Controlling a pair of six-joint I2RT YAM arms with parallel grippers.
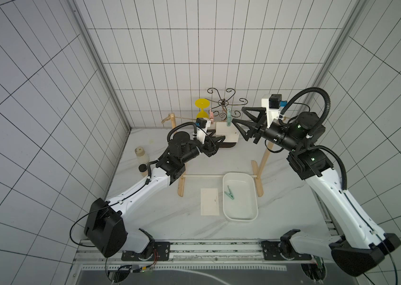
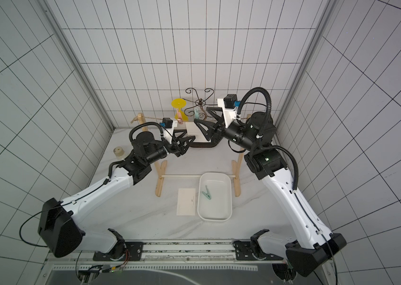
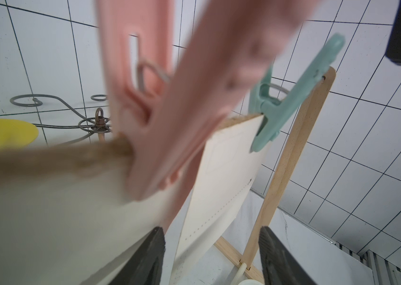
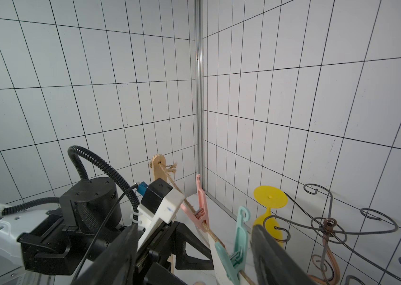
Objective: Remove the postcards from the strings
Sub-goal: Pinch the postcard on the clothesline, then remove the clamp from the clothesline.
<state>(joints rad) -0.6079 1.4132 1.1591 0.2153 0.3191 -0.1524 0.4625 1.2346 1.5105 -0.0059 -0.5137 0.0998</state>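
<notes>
Right gripper [image 1: 238, 114]: jaws wide, empty, astride the teal peg [image 4: 237, 237] on the twine [image 4: 170, 177]. Left gripper [image 3: 211, 229]: jaws apart, nothing clamped, at the lower edges of two hanging postcards [image 3: 231, 172], with the pink peg [image 3: 170, 111] above it. Third card [image 1: 209, 202] lies on the desk, well in front of both.

Risk: squeezing the peg with no card secured would likely drop the card (or drag the twine and rock the post [image 3: 293, 160]).

Clearance: the grippers are close together, and the wire stand [image 4: 330, 227] is just beyond the right one.
</notes>
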